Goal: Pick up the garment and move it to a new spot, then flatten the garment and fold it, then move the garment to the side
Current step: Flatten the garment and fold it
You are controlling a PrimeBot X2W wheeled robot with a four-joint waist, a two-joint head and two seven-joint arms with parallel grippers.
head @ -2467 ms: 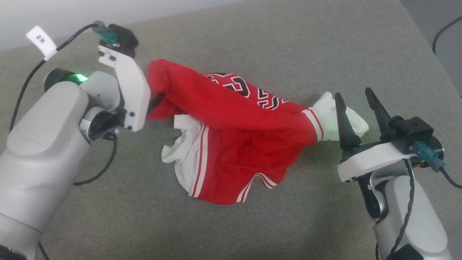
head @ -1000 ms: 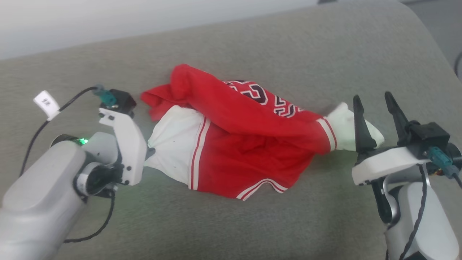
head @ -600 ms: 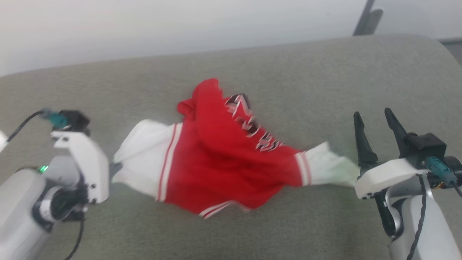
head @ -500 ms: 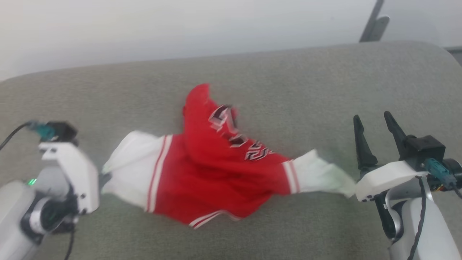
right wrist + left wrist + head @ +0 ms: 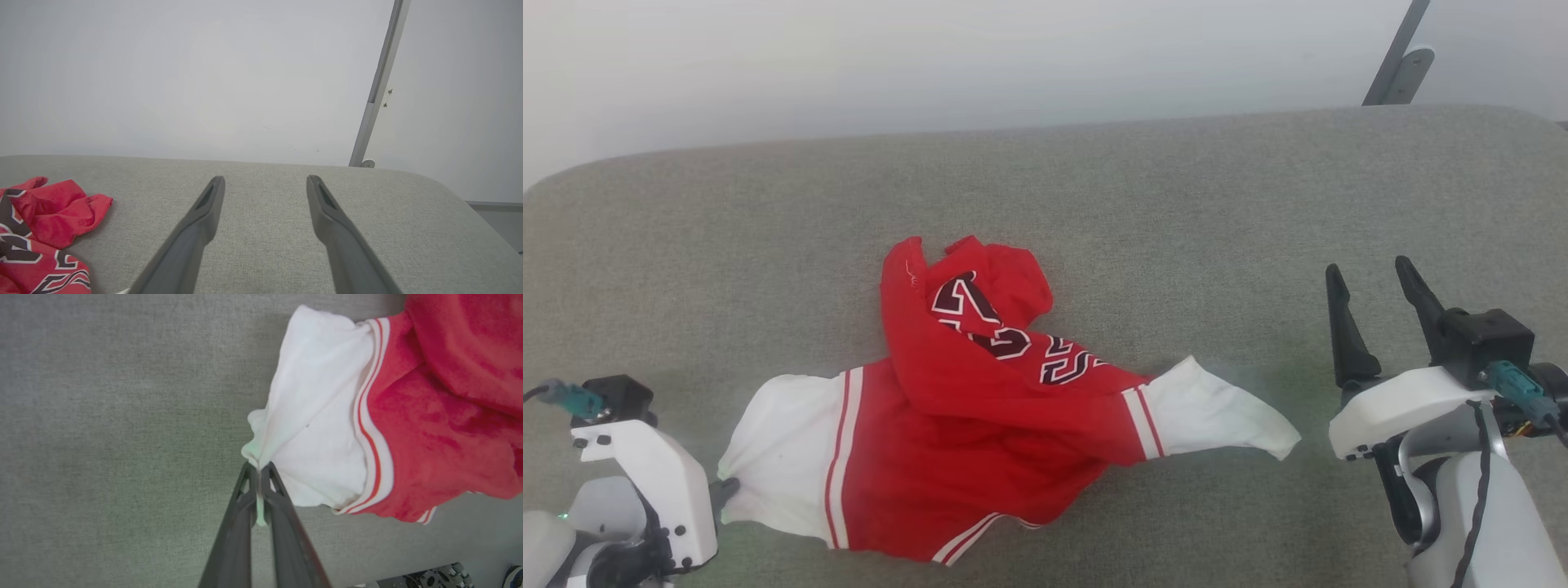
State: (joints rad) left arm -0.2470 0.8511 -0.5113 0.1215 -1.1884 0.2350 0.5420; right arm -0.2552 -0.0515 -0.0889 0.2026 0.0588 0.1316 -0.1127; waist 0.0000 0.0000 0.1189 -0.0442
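The red soft-fabric shirt with white sleeves (image 5: pixel 947 457), at the centre of the head view, carries black lettering outlined in white (image 5: pixel 1001 343). Folds crumple it, so no letter or number reads with certainty.

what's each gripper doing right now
left gripper: closed, pinching the sleeve of the shirt
right gripper: open, holding nothing
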